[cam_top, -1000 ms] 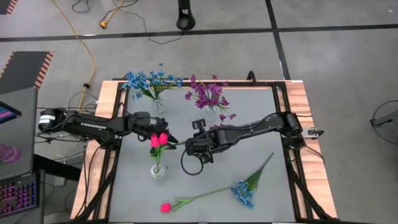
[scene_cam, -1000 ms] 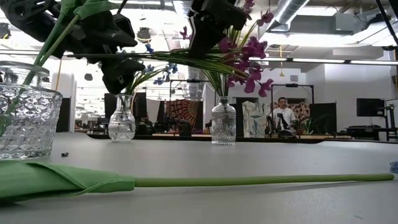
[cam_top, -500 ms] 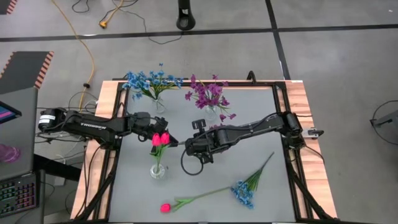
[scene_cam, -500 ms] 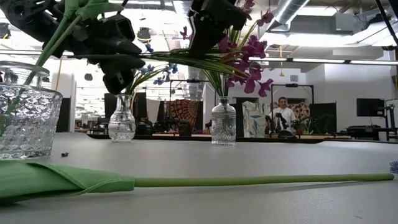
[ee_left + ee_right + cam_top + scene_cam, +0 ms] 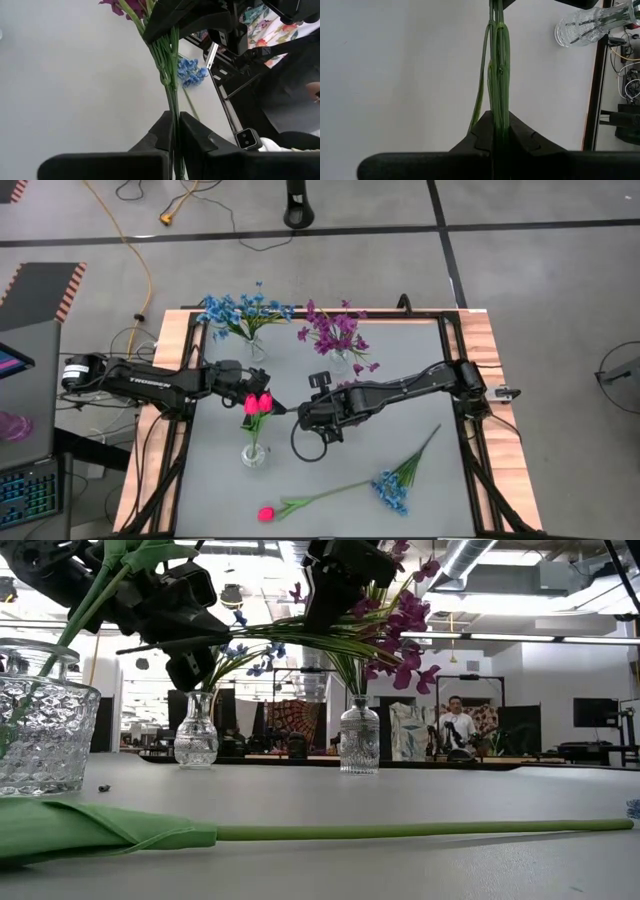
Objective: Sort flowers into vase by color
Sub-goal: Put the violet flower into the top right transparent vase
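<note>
Mid-table crowded w/ arms over tulip vase [image 5: 254, 454]; near edge blocked by loose stems [image 5: 345, 490].

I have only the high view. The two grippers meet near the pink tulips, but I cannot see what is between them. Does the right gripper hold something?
Observer: Yes. In the right wrist view the right gripper is shut on the green stalks of the purple stem.
Operator: And the left one, is it open and waiting?
Observer: No. The left wrist view shows the left gripper shut on the same stalks, which run on from it to the right gripper.
Operator: Does the stem touch the table?
Observer: No. In the low view it hangs about level in the air, well above the table.
</note>
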Robot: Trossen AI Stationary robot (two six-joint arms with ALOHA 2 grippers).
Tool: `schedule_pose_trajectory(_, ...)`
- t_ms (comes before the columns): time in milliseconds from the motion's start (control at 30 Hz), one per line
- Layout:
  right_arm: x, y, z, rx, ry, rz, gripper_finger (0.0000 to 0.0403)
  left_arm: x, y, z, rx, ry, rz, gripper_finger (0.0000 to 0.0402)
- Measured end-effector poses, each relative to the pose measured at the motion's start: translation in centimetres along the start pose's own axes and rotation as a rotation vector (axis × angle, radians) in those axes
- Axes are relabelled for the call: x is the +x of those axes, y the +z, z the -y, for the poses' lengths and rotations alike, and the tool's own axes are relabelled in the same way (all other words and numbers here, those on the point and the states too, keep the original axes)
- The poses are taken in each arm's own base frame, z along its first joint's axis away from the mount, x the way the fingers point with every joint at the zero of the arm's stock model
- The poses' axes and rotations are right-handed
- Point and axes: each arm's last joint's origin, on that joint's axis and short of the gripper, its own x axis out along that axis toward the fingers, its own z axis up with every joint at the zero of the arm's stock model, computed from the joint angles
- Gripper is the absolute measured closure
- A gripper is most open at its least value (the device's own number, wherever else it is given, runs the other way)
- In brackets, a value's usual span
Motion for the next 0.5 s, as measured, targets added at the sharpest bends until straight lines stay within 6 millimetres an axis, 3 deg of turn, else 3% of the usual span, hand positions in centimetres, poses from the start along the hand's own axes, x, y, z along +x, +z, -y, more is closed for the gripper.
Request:
schedule_pose_trajectory(233,0.00,0.01,0.00,0.000,0.001,0.001,0.0337,0.00,0.01,0.00,0.001,0.001,0.001,0.0397)
schedule_pose_trajectory(500,-0.08,0.13,-0.15,0.001,0.003,0.012,0.0249,0.00,0.06,0.00,0.005,0.007,0.010,0.0399)
